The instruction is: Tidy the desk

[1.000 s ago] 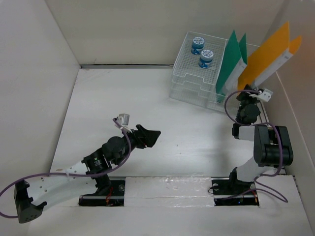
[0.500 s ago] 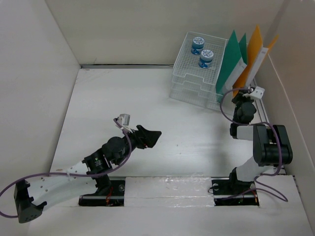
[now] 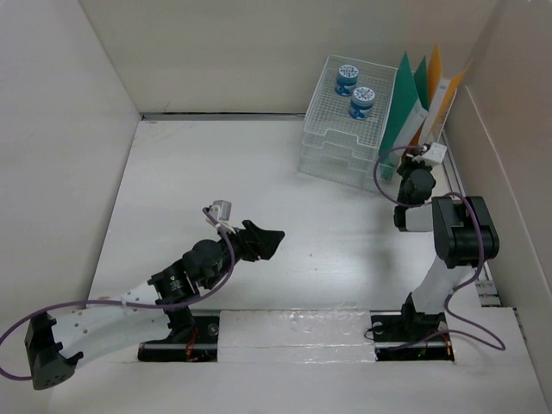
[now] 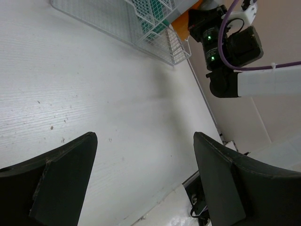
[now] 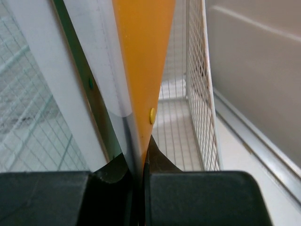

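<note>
The table (image 3: 172, 190) is spread across the frame's middle; left of centre the left tool (image 3: 259, 240) is held released above it. At upper right the right tool (image 3: 423, 147) is clenched on an orange folder (image 3: 435, 69) stood in the wire rack (image 3: 341, 147).

You have a clear wire-mesh rack (image 3: 338, 148) in the far right corner. A blue jar (image 3: 347, 79) sits on its top tray, with a second blue jar (image 3: 361, 102) just beside it. In the rack's right-hand slot, green folders (image 3: 398, 108), white sheets (image 3: 445, 93) and an orange folder (image 5: 141, 52) stand upright, packed close together. Beige wall panels (image 3: 216, 52) stand all around.
</note>
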You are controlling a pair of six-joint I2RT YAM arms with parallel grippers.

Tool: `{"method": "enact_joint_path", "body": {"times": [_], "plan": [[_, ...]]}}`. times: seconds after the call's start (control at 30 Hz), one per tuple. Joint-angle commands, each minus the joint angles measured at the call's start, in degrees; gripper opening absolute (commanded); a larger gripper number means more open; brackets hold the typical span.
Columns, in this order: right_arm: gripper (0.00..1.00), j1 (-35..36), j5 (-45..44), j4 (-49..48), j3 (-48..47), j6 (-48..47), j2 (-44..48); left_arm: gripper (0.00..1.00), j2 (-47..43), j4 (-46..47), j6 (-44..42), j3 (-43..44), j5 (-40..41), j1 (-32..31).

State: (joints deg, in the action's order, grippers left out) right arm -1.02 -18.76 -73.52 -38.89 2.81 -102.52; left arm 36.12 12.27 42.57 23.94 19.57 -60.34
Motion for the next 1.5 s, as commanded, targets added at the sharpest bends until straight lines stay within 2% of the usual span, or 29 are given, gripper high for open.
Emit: {"method": "enact_joint_path", "body": {"times": [0.0, 0.07, 0.1, 0.17, 0.2, 0.23, 0.27, 0.37, 0.4, 0.5, 0.67, 0.8, 0.9, 1.03, 1.23, 1.3, 1.47], "plan": [[0.02, -0.56, 0.65, -16.03, 1.97, 3.07, -0.48, 0.8, 0.35, 3.99, -1.17, -0.3, -0.06, 0.04], [0.05, -1.09, 0.48, -15.43, 2.24, 5.01, -0.49, 0.8, 0.44, 4.08, -1.17, -0.47, -0.15, 0.04], [0.11, -1.09, 0.05, -11.78, 1.9, 5.36, 0.73, 0.8, 0.36, 4.34, -1.17, -0.56, -0.15, 0.04], [0.26, -1.09, 0.39, -8.24, 1.63, 6.24, 2.32, 0.79, 0.09, 4.69, -1.17, -1.0, -0.41, 0.04], [0.4, -1.09, 0.66, -6.48, 1.8, 6.33, 3.28, 0.79, -0.17, 4.86, -1.08, -1.0, -0.33, 0.04], [0.46, -1.09, 0.75, -6.29, 2.24, 6.59, 3.81, 0.79, -0.35, 4.95, -1.17, -1.09, -0.41, 0.04], [0.56, -1.09, 0.49, -6.55, 3.2, 6.77, 4.86, 0.79, -0.7, 4.95, -1.08, -1.27, -0.59, 0.04], [0.68, -1.09, 0.48, -5.07, 3.74, 6.95, 6.97, 0.79, -1.22, 4.69, -1.08, -1.53, -0.76, 0.04], [0.81, -1.09, 0.31, -2.54, 3.74, 6.77, 7.85, 0.79, -1.49, 4.34, -0.91, -1.53, -0.76, 0.04], [0.88, -1.09, -0.31, 1.34, 3.21, 6.6, 11.54, 0.79, -2.28, 3.9, -0.73, -1.71, -1.03, 0.04], [0.94, -1.62, -1.53, 9.26, 0.75, 6.25, 18.65, 0.79, -3.77, 3.72, -0.55, -1.97, -1.38, 0.04], [0.95, -2.76, -2.51, 18.13, -3.63, 5.89, 22.44, 0.79, -4.04, 3.55, -0.55, -1.88, -1.82, 0.04], [0.95, -3.47, -0.66, 23.3, -6.1, 5.63, 25.16, 0.79, -4.21, 3.63, -0.55, -1.88, -1.82, 0.04], [0.98, -4.7, 2.06, 31.67, -14.17, 5.54, 26.14, 0.79, -4.13, 3.81, -0.55, -1.97, -2.08, 0.04], [1.0, -7.6, 9.27, 43.02, -23.42, 6.95, 25.88, 0.79, -3.77, 4.25, -0.82, -1.8, -2.26, 0.04], [1.0, -9.26, 12.25, 49.83, -29.81, 7.47, 23.6, 0.79, -3.51, 4.69, -0.82, -1.79, -2.35, 0.04], [0.9, -11.11, 14.19, 60.85, -40.55, 9.41, 17.02, 0.79, -3.07, 4.6, -0.99, -1.44, -2.52, 0.04]]}}
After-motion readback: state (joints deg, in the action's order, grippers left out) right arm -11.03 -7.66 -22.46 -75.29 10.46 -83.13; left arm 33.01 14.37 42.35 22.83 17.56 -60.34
